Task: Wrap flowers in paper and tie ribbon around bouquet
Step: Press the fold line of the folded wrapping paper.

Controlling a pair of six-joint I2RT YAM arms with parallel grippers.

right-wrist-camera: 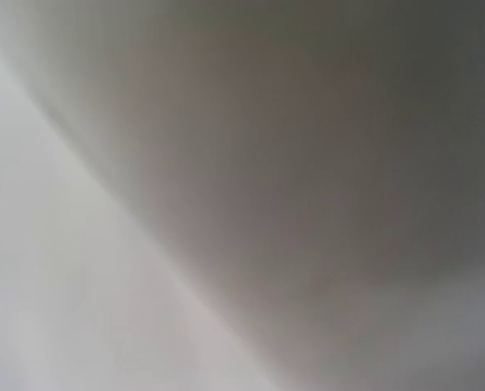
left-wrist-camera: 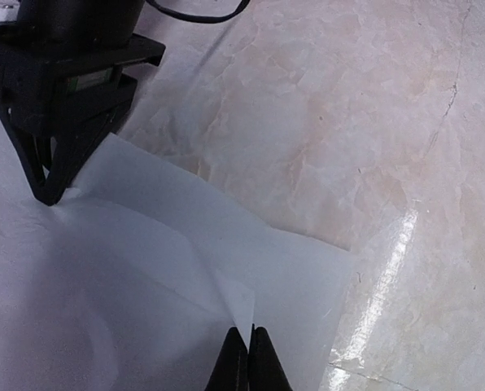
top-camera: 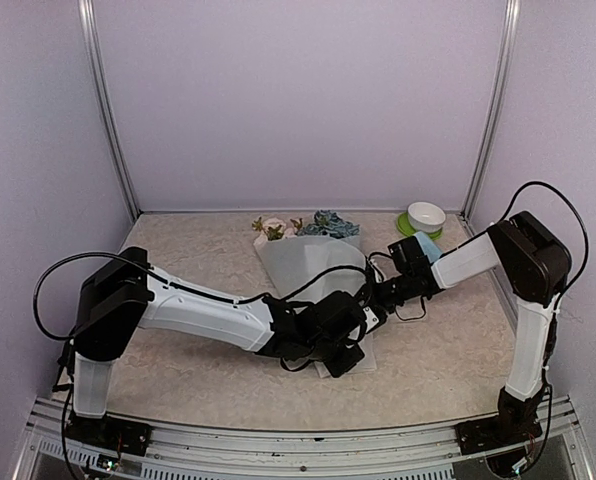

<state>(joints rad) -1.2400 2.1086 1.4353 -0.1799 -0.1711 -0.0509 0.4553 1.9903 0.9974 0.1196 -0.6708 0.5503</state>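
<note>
The paper (top-camera: 303, 262) lies partly folded over mid-table as a frosted white sheet, its near end under both grippers. Beyond its far edge poke out the flowers (top-camera: 323, 224), pink and blue heads with green leaves. My left gripper (left-wrist-camera: 249, 336) is shut on a lifted corner flap of the paper (left-wrist-camera: 242, 305); from above it sits at the sheet's near end (top-camera: 343, 358). In the left wrist view my right gripper (left-wrist-camera: 51, 195) is shut, its tips touching the sheet at a fold. The right wrist view is only a grey-white blur. The ribbon is hidden.
A white bowl on a green plate (top-camera: 425, 217) stands at the back right by a metal post. A pale blue object (top-camera: 429, 246) sits beside the right forearm. Black cables (top-camera: 410, 308) loop near the right wrist. Marbled tabletop (left-wrist-camera: 373, 147) lies right of the sheet.
</note>
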